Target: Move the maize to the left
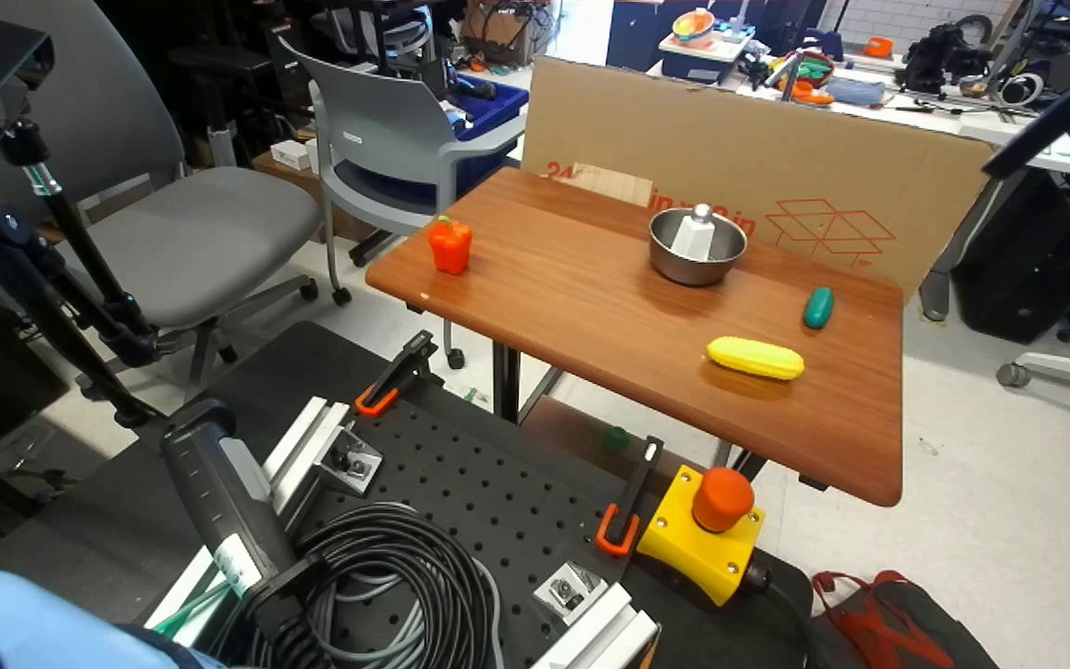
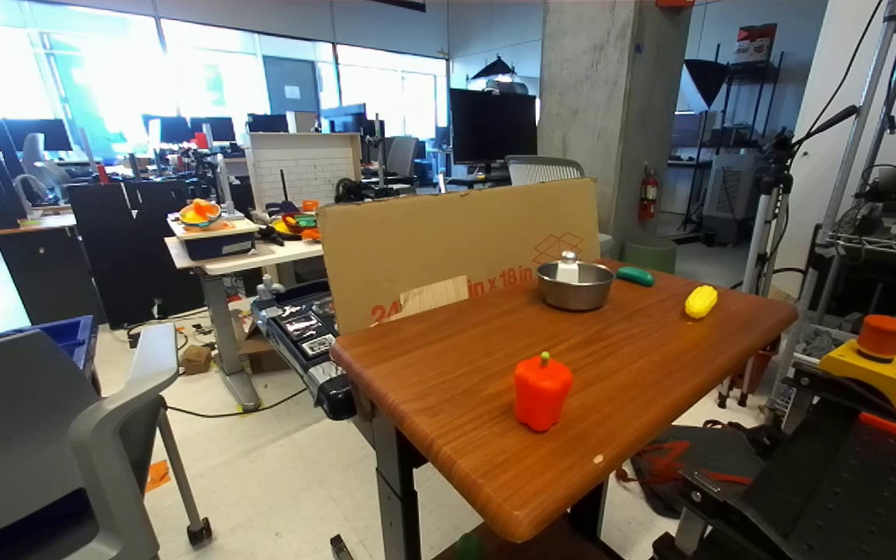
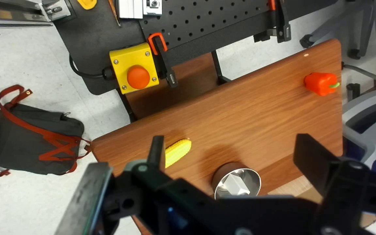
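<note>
The maize is a bright yellow corn cob lying on the brown table in both exterior views (image 1: 756, 358) (image 2: 701, 302). In the wrist view the maize (image 3: 177, 152) shows beyond my left-hand finger, which hides one end of it. My gripper (image 3: 230, 139) is open, with wide-apart fingers and nothing between them. It is above the table and apart from the maize. The gripper does not show in the exterior views.
A metal bowl (image 1: 695, 249) holding a white object (image 1: 694, 234) stands near the cardboard sheet (image 1: 758, 153). A green oval object (image 1: 818, 308) lies beyond the maize. An orange-red pepper (image 1: 450, 245) stands near the table's (image 1: 572, 279) opposite end. A yellow stop-button box (image 1: 702, 534) sits on the black bench.
</note>
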Controlling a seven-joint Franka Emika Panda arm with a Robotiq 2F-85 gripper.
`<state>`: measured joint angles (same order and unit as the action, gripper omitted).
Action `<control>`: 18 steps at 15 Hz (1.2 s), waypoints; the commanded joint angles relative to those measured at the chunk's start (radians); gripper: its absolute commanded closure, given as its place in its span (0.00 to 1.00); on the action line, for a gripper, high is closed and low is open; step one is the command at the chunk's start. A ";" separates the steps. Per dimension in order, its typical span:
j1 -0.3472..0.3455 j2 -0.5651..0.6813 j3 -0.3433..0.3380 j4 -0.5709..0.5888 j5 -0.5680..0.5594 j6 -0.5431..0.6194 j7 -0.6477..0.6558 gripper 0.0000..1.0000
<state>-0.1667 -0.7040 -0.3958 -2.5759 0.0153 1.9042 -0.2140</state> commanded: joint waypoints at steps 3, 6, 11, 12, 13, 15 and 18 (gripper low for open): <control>-0.012 0.121 0.079 0.020 0.063 0.079 0.121 0.00; -0.009 0.239 0.118 0.052 0.112 0.150 0.219 0.00; -0.035 0.463 0.174 0.132 0.104 0.244 0.445 0.00; -0.038 0.505 0.181 0.154 0.099 0.255 0.484 0.00; -0.039 0.542 0.185 0.172 0.097 0.271 0.521 0.00; -0.037 0.619 0.187 0.209 0.098 0.301 0.579 0.00; -0.023 0.724 0.189 0.257 0.110 0.353 0.633 0.00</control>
<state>-0.1833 -0.0852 -0.2254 -2.3855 0.1020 2.2157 0.3644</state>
